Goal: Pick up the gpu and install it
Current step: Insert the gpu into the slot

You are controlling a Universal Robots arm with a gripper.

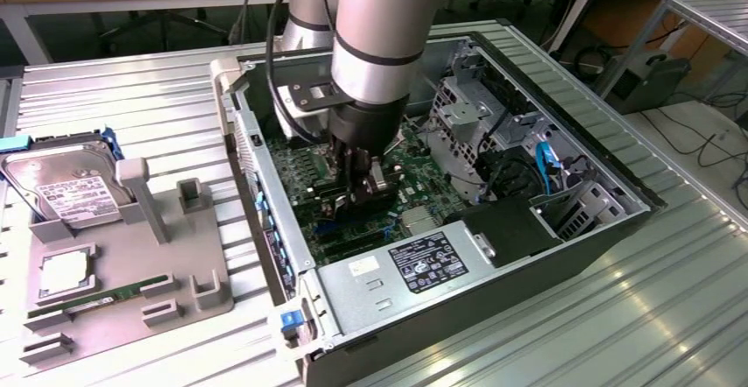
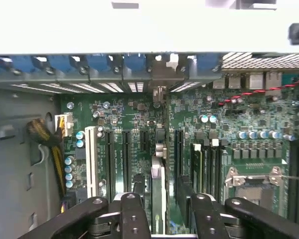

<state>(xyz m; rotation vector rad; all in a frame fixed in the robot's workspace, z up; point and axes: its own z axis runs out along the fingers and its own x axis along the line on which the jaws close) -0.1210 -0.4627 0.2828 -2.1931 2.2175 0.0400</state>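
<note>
With the gpu [image 2: 158,191] standing edge-on in its motherboard [image 2: 249,134] slot, the pincer [image 2: 159,211] stands partly open, gripping nothing, and should clear it squarely.

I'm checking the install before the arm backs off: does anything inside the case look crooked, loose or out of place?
Nothing stands out. The gpu stands edge-on in a motherboard slot, in line with the neighbouring slots, its bracket end at the rear openings. The gripper sits open on either side of it. Whether it is fully seated cannot be told.

Gpu [image 2: 158,164] stands edge-on in a motherboard [image 2: 239,124] slot, between the spread gripper [image 2: 162,211] fingers; CPU socket [image 2: 254,181] at the gripper's two o'clock.
</note>
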